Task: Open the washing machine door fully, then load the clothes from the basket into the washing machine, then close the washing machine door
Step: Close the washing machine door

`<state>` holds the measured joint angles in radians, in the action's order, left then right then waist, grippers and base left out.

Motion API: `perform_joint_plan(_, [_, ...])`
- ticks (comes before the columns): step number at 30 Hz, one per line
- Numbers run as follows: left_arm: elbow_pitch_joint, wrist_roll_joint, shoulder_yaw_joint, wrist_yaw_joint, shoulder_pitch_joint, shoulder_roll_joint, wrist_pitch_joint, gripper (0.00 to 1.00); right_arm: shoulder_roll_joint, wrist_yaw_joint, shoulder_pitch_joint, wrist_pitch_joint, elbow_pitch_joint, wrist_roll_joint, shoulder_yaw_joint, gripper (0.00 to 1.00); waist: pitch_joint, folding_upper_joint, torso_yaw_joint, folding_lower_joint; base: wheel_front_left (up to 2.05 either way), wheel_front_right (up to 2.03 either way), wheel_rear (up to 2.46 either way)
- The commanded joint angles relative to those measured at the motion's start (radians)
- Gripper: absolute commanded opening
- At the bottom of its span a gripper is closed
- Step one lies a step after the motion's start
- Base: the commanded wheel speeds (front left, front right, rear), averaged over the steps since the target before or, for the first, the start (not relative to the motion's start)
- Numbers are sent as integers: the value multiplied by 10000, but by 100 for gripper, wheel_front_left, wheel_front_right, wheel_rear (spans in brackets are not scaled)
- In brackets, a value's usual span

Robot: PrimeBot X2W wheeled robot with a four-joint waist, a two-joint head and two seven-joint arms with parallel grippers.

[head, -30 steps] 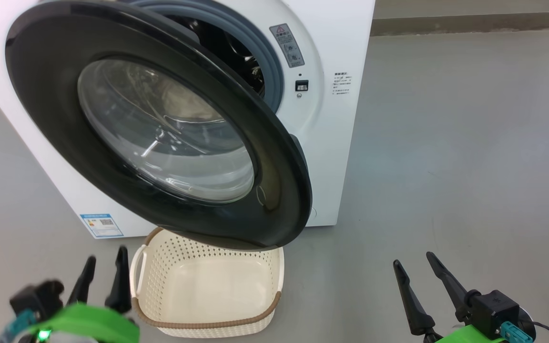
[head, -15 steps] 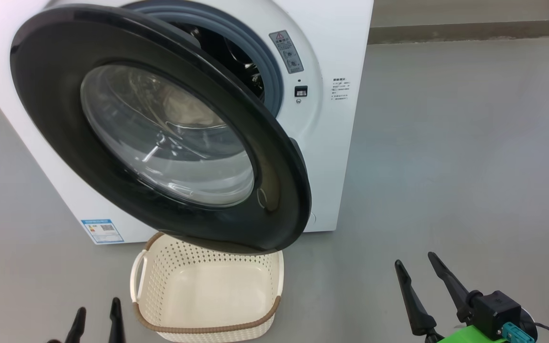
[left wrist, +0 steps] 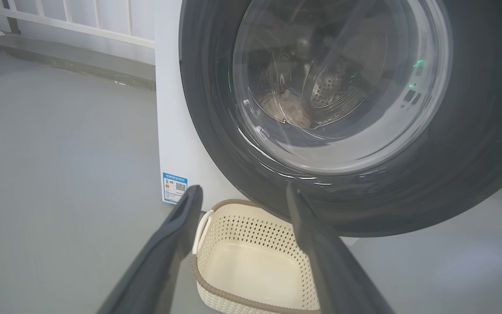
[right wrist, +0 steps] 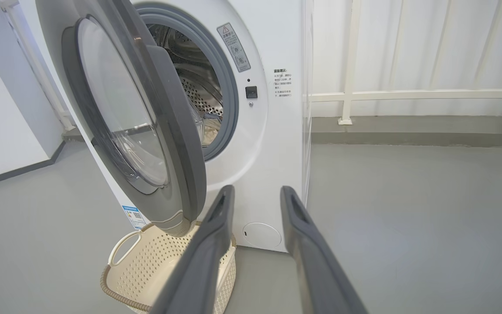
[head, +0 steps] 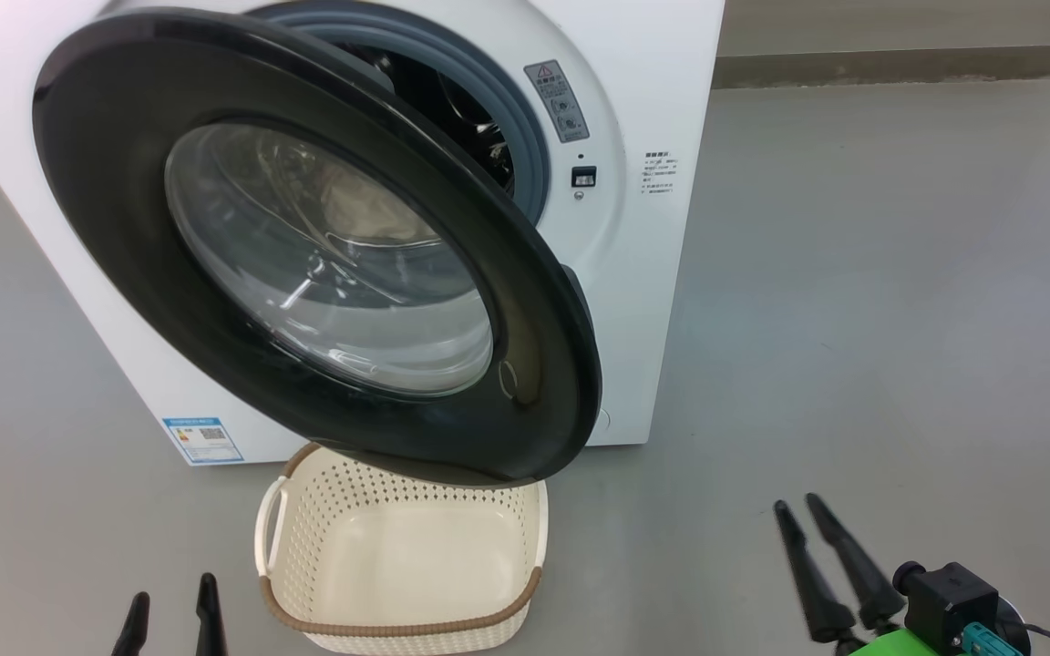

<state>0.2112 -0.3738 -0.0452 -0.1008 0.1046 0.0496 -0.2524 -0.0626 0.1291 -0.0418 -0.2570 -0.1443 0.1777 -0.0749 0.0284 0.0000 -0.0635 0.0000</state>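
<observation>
Left gripper (head: 171, 612): low at the left of the head view, fingers spread wide with nothing between them; in its own wrist view they frame the near left corner of the basket from above without touching it.
Right gripper (head: 797, 507): low at the right, over bare floor (head: 880, 310), well apart from the basket; fingers apart by a narrow gap, gripping nothing.
Basket (head: 397, 629): on the floor just before the machine, its cream bottom in plain sight, brown rim toward the robot.
Washing machine door (head: 324, 273): swung out from the front at an angle, part open; its lower edge hangs over the basket's far rim.
Clothes (head: 363, 208): a pale cream bundle seen through the door glass, lying low inside the drum (right wrist: 198, 87); prints too blurred to tell.
Washing machine (head: 662, 273): white, grey gasket (head: 525, 155) exposed at the right of the door, blue label (head: 203, 439) at its lower left corner, round cap (right wrist: 261, 234) low on the front.
Railing (right wrist: 408, 93): white, behind the machine.
</observation>
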Motion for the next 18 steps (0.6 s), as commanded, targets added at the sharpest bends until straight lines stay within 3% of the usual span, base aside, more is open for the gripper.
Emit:
perform_joint_plan(1, [-242,135,-382,-44,-207,83,-93,100,-8,16,210,-48,243,21,-218,0,-5,0,-11,0,0,0,0])
perform_joint_plan(18, [-205,282,-526,-192,-224,11,-93,100,-20,16,237,-48,247,78,-272,0,51,0,-144,0,0,0,0])
